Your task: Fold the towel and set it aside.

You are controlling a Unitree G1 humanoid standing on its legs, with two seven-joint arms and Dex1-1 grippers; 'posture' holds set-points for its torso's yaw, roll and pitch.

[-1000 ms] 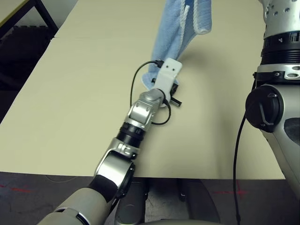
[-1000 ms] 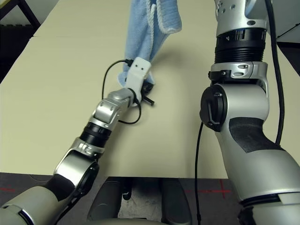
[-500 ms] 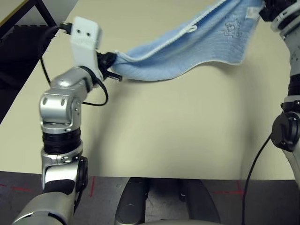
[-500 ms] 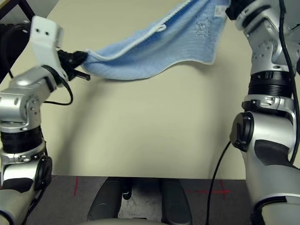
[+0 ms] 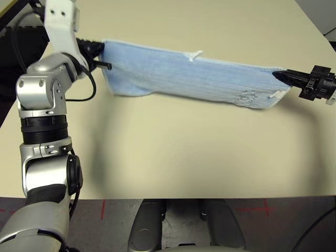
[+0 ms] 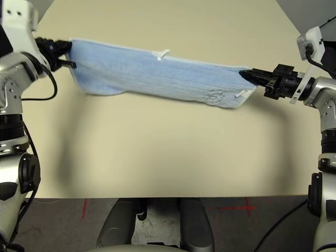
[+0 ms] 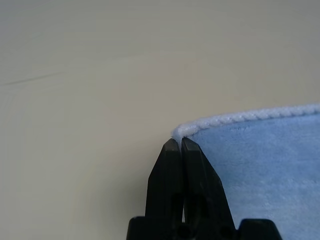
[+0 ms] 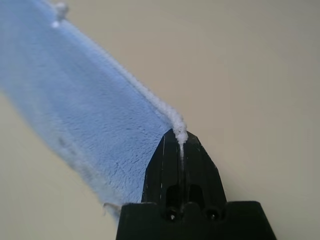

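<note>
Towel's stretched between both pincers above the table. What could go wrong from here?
Both grips are thin: the left pincer and right pincer pinch only the white edging at the towel corners, so either corner might slip out. The hanging lower edge could also land creased on the table.

The soft light-blue terry-cloth towel (image 5: 194,79) is pale sky blue with faint lengthwise ribbing in its pile, edged with a white twisted stitched cord (image 7: 240,118) and carrying a small white loop tag (image 5: 195,54) on its far edge. Near its right end sits a faint embroidered motif (image 5: 245,96) in the same blue, and a second small white tag (image 5: 276,94). The smooth flat table top (image 5: 184,152) beneath is plain cream-beige with no pattern. The left gripper's two black fingers (image 7: 177,150) and the right gripper's two black fingers (image 8: 179,145) are glossy black; the forearms are silver with black bands, and the wrist camera housing (image 5: 60,21) is white.
</note>
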